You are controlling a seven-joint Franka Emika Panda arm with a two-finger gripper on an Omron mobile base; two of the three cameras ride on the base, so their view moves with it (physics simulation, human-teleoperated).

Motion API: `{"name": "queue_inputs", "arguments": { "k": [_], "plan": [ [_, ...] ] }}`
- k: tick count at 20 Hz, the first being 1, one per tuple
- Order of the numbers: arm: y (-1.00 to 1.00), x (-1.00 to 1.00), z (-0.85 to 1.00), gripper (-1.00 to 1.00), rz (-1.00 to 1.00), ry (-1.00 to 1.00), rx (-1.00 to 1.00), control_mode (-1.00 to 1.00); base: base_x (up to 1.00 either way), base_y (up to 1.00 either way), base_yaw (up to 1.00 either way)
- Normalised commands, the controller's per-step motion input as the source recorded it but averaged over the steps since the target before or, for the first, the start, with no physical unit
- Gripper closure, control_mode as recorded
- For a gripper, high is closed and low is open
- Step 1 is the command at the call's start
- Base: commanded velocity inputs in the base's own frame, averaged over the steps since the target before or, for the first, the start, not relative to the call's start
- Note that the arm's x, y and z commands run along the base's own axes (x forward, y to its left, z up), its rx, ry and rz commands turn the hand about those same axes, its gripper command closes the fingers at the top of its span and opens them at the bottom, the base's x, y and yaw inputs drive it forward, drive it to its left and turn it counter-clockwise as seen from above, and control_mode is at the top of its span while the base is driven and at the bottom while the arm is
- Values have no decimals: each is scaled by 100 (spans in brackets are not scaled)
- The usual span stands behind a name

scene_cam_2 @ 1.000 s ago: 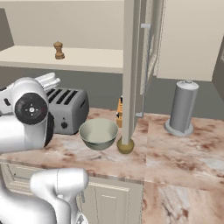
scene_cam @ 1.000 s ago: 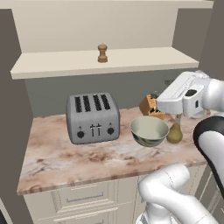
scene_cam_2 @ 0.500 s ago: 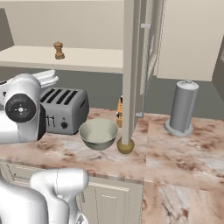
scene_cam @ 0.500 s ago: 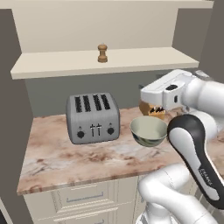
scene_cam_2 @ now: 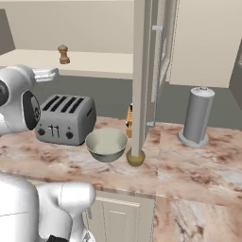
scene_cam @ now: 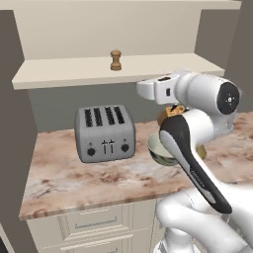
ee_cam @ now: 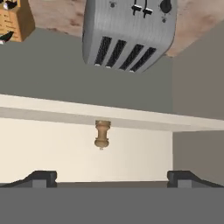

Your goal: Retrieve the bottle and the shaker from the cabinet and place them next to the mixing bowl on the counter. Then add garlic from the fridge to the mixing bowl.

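Observation:
The small brown shaker (scene_cam: 115, 60) stands upright on the beige cabinet shelf (scene_cam: 64, 74). My gripper (scene_cam: 142, 89) hangs just below and to the right of the shelf's front edge, apart from the shaker. In the hand view, which is rolled upside down, the shaker (ee_cam: 102, 134) sits centred beyond my wide-apart fingertips (ee_cam: 42, 176), with nothing between them. The grey-green mixing bowl (scene_cam_2: 106, 144) rests on the marble counter (scene_cam_2: 189, 165). Right beside it, the bottle's olive-yellow body (scene_cam_2: 135, 158) peeks out behind a tall cream panel. Garlic and fridge are out of view.
A steel four-slot toaster (scene_cam: 105, 132) stands on the counter left of the bowl. A wooden knife block (scene_cam_2: 129, 120) is behind the bowl. A grey paper-towel holder (scene_cam_2: 197, 116) stands further right. The tall cream panel (scene_cam_2: 142, 75) hangs above the counter.
The hand has swung left and a little up, away from above the bowl and bottle toward the shelf edge. The jaws have stayed open. The objects have not moved.

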Motion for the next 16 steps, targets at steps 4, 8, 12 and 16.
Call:
{"name": "queue_inputs", "arguments": {
  "k": [4,8,12,16],
  "plan": [
    [21,58,22,-100,-15,33,-10,-100,0,0,0],
    [0,27,0,-100,-8,3,0,-100,0,0,0],
    [-1,27,-1,-100,-5,8,0,-100,0,0,0],
    [0,36,0,-100,-1,3,0,-100,0,0,0]
  ]
}}
